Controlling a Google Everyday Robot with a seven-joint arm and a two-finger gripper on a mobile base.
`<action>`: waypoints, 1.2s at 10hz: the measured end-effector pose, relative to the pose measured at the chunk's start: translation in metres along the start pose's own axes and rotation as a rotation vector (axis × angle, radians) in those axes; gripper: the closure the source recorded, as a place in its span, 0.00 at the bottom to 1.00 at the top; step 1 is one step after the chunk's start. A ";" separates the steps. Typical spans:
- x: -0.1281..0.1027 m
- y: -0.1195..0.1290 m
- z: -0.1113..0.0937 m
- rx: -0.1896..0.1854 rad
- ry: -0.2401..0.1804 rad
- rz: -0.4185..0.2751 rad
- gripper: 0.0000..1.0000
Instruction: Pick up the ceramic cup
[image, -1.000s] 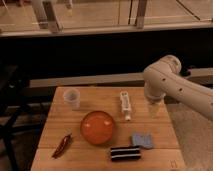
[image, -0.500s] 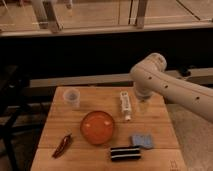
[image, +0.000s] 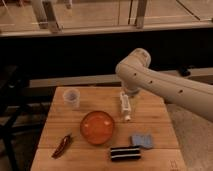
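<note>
The ceramic cup (image: 71, 98) is small, pale grey-white and handleless. It stands upright near the back left of the wooden table (image: 155, 112). My white arm reaches in from the right. Its gripper (image: 130, 93) hangs at the back of the table, high up and near the slim white bottle (image: 125, 107). The gripper is well to the right of the cup and apart from it.
A wide orange-red bowl (image: 98, 127) sits at the table's middle. A blue sponge (image: 142, 140) and a black striped packet (image: 125, 153) lie front right. A dark red pepper-like item (image: 63, 145) lies front left. A dark ledge and glass railing run behind.
My arm has swung left, from the table's right edge to above the bottle, closer to the cup. The objects on the table have not moved.
</note>
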 end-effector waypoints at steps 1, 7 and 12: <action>-0.007 -0.008 -0.003 0.012 0.003 -0.019 0.20; -0.041 -0.046 -0.019 0.080 0.009 -0.131 0.20; -0.072 -0.078 -0.032 0.133 0.006 -0.217 0.20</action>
